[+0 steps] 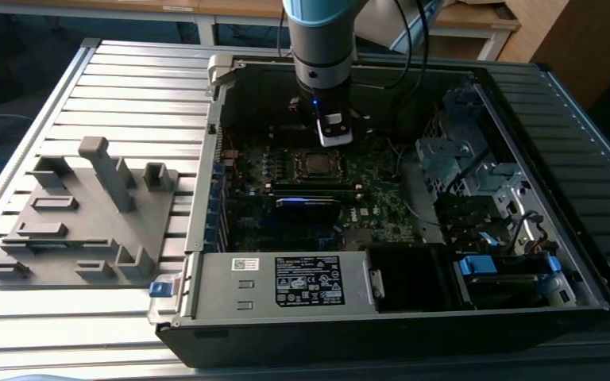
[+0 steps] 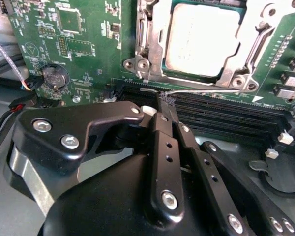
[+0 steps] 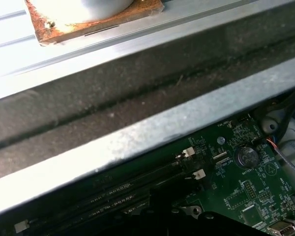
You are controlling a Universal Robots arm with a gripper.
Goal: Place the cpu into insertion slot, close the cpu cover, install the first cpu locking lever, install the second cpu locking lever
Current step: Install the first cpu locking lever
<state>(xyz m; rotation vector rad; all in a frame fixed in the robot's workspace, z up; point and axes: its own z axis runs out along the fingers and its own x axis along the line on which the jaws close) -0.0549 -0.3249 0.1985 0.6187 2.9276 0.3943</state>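
Inside the uncovered dark computer case [image 1: 390, 340], the small square silver-grey cpu [image 2: 201, 42] lies in the dark insertion slot [image 2: 140, 34] on the green motherboard [image 2: 88, 49], the silvery metal cpu cover [image 2: 156, 34] folded flat around it. Just beside, over long black memory slots [image 2: 226, 115], the black pincer [image 2: 163, 101] is closed, tips touching a thin silvery locking lever [image 2: 211, 91].

Green motherboard [image 2: 88, 39] with fine pale printed markings. On it, the cpu [image 2: 199, 42] has a dull silver-grey top, framed by the shiny silver cpu cover [image 2: 155, 34]. Beside the cover on the motherboard, black memory slots [image 2: 226, 110]. Over the motherboard, a matte black gripper [image 2: 166, 101] with silver screws.
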